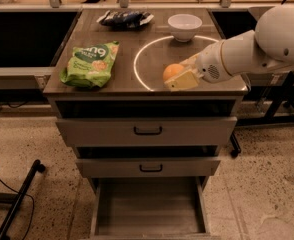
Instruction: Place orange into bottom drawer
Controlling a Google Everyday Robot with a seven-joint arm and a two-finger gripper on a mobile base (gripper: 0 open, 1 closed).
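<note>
Inside the white ring (135,70) marked on the desk (87,91), at its front part, the orange (172,72) sits between the fingers of the claw (180,74). Claw closed narrow around the orange; a pale yellow finger (183,81) runs under and in front of it. Cannot tell if the fruit touches the desk or is raised a little. The white arm (267,41) comes in from the right of the ring, off past the desk edge.

On the far rim of the ring: white bowl (184,26), upright. Left of the ring: green snack bag (89,64), lying flat. Behind the ring to the left, at the back of the desk: dark packet (125,18).

Below the ring, down the front of the desk: top drawer front (146,130) with black handle, slightly out. Under it the middle drawer front (147,167), also slightly out. Lowest is the bottom drawer (148,206), pulled wide open, grey floor showing. Orange well apart from it, up at ring level.
</note>
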